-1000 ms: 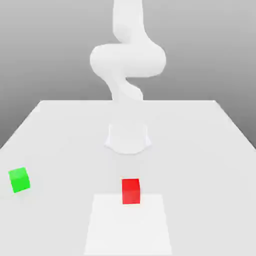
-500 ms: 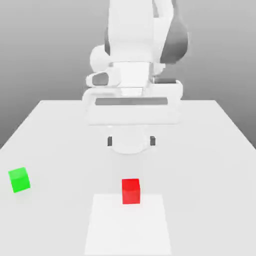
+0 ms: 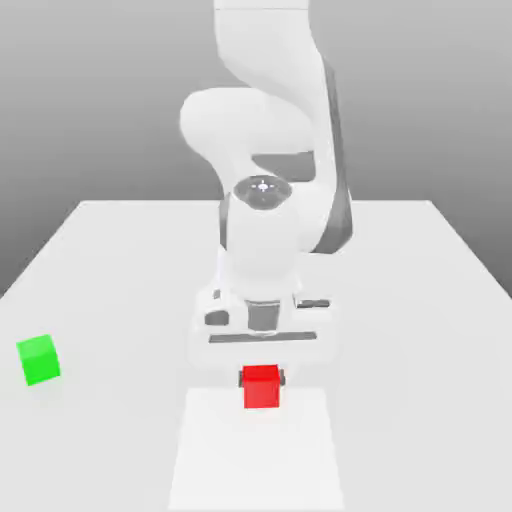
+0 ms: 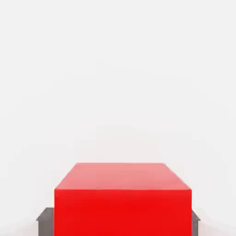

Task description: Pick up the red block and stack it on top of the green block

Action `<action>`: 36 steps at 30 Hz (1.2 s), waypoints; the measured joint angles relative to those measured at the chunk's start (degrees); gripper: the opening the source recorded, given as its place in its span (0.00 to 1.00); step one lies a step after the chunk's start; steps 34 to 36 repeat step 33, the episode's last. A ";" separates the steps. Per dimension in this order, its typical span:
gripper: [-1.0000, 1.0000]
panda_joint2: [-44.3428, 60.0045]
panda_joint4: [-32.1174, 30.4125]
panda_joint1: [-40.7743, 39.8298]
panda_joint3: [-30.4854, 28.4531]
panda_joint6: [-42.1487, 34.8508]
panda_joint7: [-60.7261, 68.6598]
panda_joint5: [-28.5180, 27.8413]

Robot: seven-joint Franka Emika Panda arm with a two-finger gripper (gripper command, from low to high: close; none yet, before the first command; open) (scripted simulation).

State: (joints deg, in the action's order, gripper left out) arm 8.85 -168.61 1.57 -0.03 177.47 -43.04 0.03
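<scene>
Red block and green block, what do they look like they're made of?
The red block looks like smooth plastic or painted wood: flat, even colour, crisp edges, no grain. The green block seems the same, evenly coloured with straight edges; its material stays open.

- The arm (image 3: 262, 45) is glossy white nearly all over, its casing smooth and rounded like fat, bent piping.
- A thin seam (image 3: 262, 9) rings the upper casing.
- Dark grey trim (image 3: 339, 165) runs down one flank, on the exterior view's right.
- Set in the white there's a round, shiny grey cap (image 3: 263, 191) with small bright specks at its centre.
- The gripper (image 3: 262, 380) has a wide, boxy white housing (image 3: 210, 348), crossed by a narrow dark strip (image 3: 262, 338).
- Its fingertips (image 4: 46, 223) are plain dark grey.
</scene>
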 joint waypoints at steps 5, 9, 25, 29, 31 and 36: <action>0.00 -4.93 -0.70 -0.21 0.13 -4.24 -0.08 -0.15; 0.00 -13.07 -1.83 0.15 -0.25 -11.25 -0.09 -0.17; 0.00 -9.21 15.32 -31.60 -25.36 -24.56 15.87 0.04; 0.00 -1.51 16.35 -33.12 -21.01 -18.49 21.92 7.71; 1.00 1.69 16.56 -34.53 -18.83 -15.77 24.24 10.94; 1.00 1.69 16.56 -34.53 -18.83 -15.77 24.24 10.94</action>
